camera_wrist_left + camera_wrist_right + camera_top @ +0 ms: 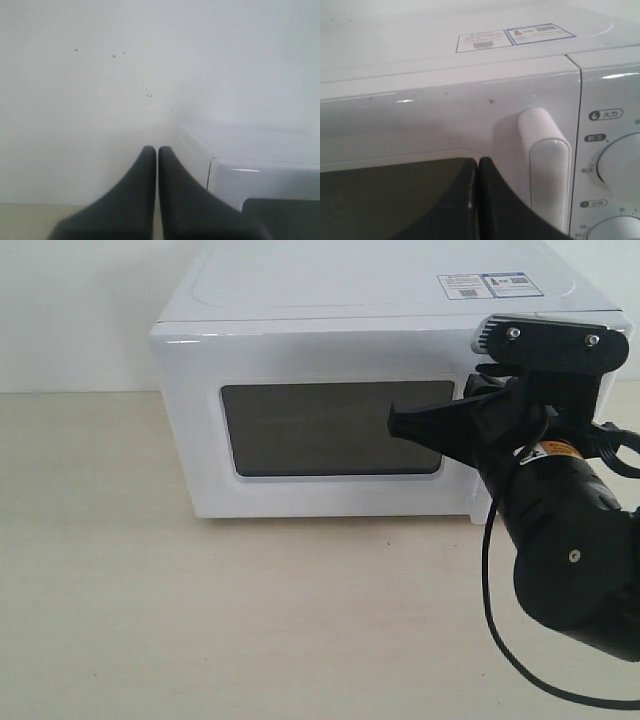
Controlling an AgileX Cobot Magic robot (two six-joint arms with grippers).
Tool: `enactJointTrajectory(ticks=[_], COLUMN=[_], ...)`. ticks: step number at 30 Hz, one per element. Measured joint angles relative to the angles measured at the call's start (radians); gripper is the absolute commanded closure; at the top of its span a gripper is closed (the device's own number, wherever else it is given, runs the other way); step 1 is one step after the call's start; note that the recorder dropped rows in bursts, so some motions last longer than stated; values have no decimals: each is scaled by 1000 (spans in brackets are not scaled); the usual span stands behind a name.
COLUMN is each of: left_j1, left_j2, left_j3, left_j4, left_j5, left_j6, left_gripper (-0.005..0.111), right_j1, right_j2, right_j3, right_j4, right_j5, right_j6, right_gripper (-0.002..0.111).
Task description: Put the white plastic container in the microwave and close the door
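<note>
The white microwave (pixel 300 300) stands on the table with its door (pixel 195 440) closed, and the door's dark window (pixel 320 430) faces me. My right gripper (pixel 393 423) is shut and empty, its tip in front of the window's right part. In the right wrist view this gripper (pixel 478 161) sits just beside the vertical white handle (pixel 547 165), apart from it. Seen only in its own wrist view, my left gripper (pixel 157 149) is shut and empty, well away from the microwave. The white plastic container is out of view.
A beige table (pixel 200 620) stretches in front of the microwave. A white wall (pixel 80 310) stands behind it. The right arm's black cable (pixel 495 625) hangs in a loop over the table's right side. Round dials (pixel 620 162) sit right of the handle.
</note>
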Motion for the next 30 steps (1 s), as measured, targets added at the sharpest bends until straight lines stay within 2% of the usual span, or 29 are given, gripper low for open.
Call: enactJointTrajectory(ticks=[13, 20, 23, 26, 30], left_j1=[0, 0, 0, 0, 0], left_j2=[-59, -59, -59, -59, -59], left_j3=[0, 0, 11, 40, 102], left_j4=[0, 13, 173, 516, 992], left_j5=[0, 50, 66, 68, 74], left_j6=[-2, -13, -146, -465, -986], left_gripper=[103, 103, 103, 103, 103], right_j1=[0, 0, 0, 0, 0], right_j2=[0, 0, 0, 0, 0], right_j3=[0, 0, 0, 0, 0], right_j4=[0, 0, 0, 0, 0], right_j5=[0, 0, 0, 0, 0], right_j6=[0, 0, 0, 0, 0], right_gripper=[108, 108, 108, 108, 108])
